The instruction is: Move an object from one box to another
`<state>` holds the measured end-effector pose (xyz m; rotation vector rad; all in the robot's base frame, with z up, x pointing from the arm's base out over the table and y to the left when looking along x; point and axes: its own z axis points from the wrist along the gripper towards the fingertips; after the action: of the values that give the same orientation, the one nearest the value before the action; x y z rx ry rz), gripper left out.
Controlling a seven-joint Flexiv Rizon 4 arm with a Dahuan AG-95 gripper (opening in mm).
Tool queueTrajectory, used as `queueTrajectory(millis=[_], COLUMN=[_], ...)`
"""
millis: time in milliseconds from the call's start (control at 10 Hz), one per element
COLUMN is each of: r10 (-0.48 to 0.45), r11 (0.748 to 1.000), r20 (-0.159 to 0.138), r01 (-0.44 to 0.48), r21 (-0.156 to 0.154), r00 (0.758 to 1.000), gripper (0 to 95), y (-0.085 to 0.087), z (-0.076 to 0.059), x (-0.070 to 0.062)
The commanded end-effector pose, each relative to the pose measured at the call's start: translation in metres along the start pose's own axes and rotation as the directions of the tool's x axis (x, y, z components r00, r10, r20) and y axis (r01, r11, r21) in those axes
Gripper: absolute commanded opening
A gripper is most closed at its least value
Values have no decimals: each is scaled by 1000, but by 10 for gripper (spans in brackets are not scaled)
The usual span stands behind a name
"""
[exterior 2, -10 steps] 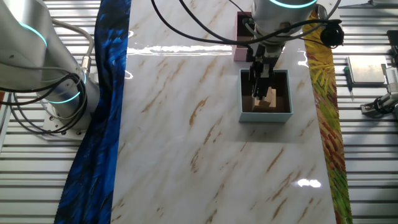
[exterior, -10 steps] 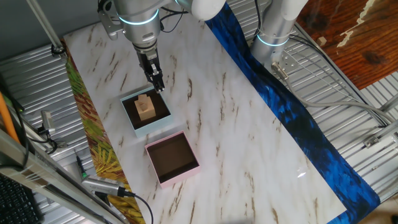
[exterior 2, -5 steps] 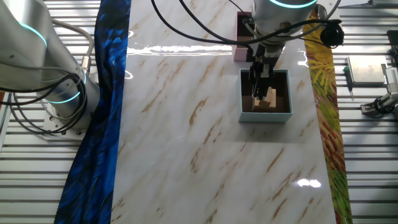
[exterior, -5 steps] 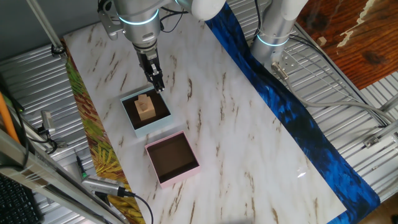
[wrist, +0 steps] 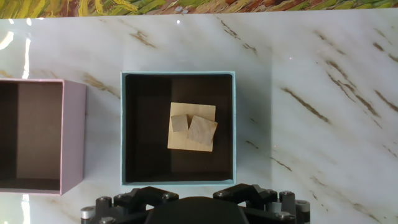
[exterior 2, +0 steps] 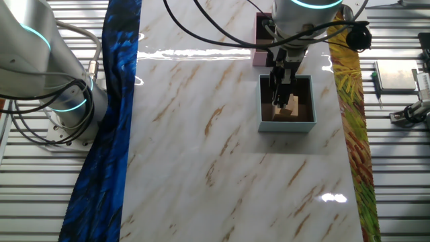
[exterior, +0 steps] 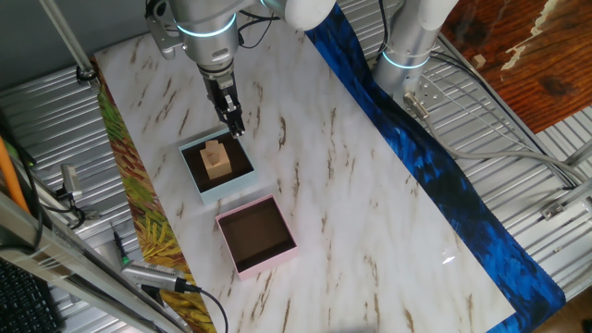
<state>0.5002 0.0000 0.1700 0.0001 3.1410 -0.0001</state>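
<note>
In one fixed view the end effector (exterior: 235,129) hangs over the light-blue box's (exterior: 198,150) far rim; the wooden block (exterior: 216,162) sits just below it.

The other fixed view hides the fingertip gap.

The hand view centres the block (wrist: 192,126): probably light, rigid; grip its flat sides.

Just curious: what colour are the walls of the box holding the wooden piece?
Light blue, clearest in the hand view.
</note>
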Motion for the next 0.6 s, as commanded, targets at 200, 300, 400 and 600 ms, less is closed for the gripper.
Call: queueTrajectory(millis=[200,300,400,600], r10=[-70,-70,-74,-82], r11=[997,997,997,996], r20=[19,20,18,19], r01=[71,71,75,83], r21=[-22,-22,-21,-21], r00=[997,997,997,996], gripper=[0,0,0,0], y=[0,0,0,0], z=[0,0,0,0], x=[0,0,0,0])
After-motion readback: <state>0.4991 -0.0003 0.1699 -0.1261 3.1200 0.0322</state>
